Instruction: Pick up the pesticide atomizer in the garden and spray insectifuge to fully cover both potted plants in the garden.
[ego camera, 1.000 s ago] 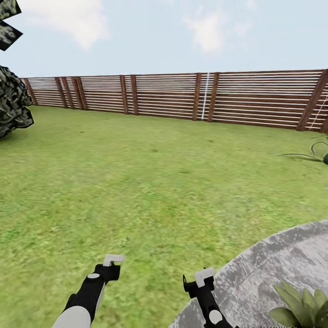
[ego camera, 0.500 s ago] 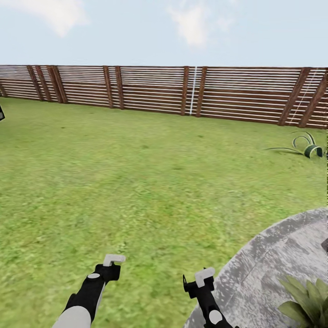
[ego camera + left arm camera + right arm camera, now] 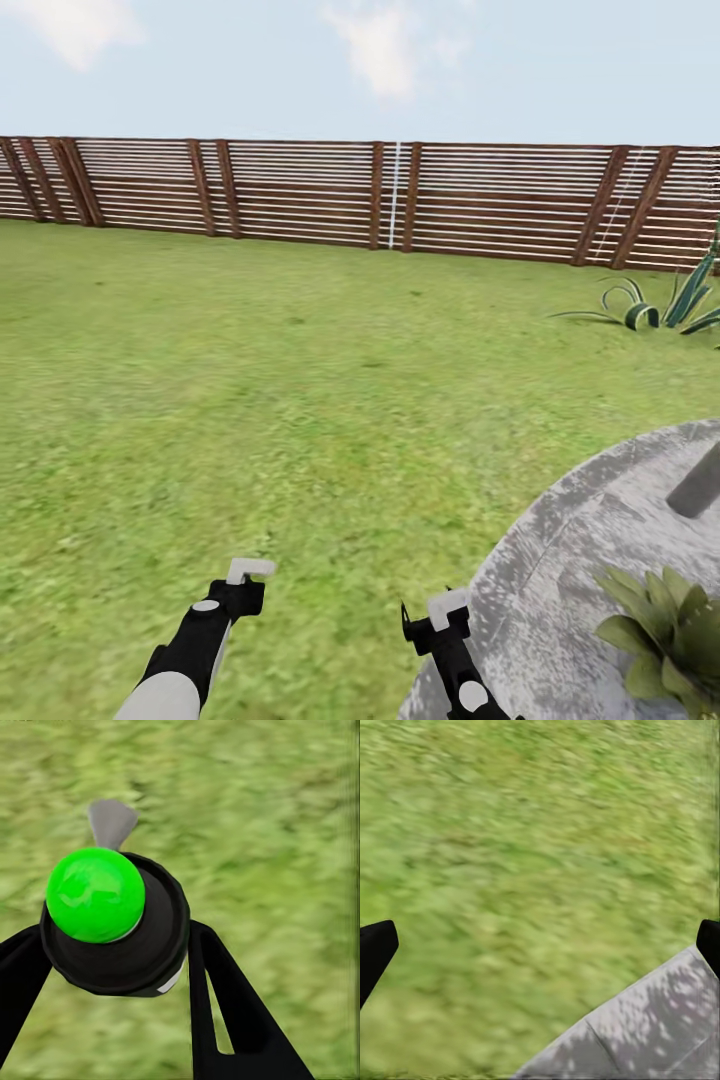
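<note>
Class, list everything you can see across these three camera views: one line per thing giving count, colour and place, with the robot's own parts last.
Lawn: one, green, from the robot to the fence.
Fence: one, brown slatted wood, along the far edge of the lawn.
Stone patio: one, mottled grey, near right.
Potted plant: one, green broad leaves, on the patio at the near right.
Spiky clump: one, thin green leaves, in the grass far right.
Dark bar: one, grey, on the patio's right edge; cannot tell what it is.
Pesticide atomizer: one, black with green tip, between the left gripper's fingers.
Left gripper: one, black, low left of centre, shut on the atomizer.
Right gripper: one, black, low centre, open and empty.
</note>
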`<state>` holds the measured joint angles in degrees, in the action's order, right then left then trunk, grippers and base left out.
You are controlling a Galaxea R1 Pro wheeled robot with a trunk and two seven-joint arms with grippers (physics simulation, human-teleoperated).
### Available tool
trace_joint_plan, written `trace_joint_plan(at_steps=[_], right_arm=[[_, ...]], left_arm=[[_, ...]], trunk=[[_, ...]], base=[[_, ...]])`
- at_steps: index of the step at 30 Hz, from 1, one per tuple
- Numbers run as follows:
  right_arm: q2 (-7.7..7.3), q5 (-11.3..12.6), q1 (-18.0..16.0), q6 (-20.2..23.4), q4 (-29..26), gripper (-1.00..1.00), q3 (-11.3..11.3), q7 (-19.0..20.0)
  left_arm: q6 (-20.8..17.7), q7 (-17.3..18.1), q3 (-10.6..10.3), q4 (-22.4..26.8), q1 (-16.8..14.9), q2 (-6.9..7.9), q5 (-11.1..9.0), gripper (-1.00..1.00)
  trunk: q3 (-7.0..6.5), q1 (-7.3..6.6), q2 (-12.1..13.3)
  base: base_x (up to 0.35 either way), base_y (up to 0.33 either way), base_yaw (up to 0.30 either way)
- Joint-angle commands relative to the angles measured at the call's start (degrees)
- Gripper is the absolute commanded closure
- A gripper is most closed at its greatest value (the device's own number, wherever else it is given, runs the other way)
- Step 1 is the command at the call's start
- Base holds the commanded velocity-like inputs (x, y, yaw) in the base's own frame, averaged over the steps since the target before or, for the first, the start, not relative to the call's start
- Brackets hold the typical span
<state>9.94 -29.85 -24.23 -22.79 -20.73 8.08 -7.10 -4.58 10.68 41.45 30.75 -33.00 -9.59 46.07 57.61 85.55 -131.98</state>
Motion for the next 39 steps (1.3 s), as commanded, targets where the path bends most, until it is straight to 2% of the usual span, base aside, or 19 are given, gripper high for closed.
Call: trace_joint_plan(at_steps=[1, 13, 39], right_arm=[[0.06, -0.58, -0.04, -0.23, 0.08, -1.0, 0.37, -0.19], [0.06, -0.64, -0.04, -0.2, 0.17, -1.0, 0.35, -0.17], [0.06, -0.65, -0.06, -0.2, 0.17, -1.0, 0.35, -0.11]], left_arm=[[-0.16, 0.56, 0.48, 0.19, -0.05, -0.08, 0.34, 1.0], [-0.16, 0.58, 0.45, 0.19, -0.05, 0.0, 0.34, 1.0], [-0.08, 0.55, 0.48, 0.19, -0.05, 0.0, 0.34, 1.0]], trunk=[[0.09, -0.03, -0.03], [0.5, -0.03, -0.03], [2.33, -0.03, -0.03]], base=[[-0.136, 0.133, -0.276], [-0.125, 0.118, -0.276], [-0.002, 0.002, -0.203]])
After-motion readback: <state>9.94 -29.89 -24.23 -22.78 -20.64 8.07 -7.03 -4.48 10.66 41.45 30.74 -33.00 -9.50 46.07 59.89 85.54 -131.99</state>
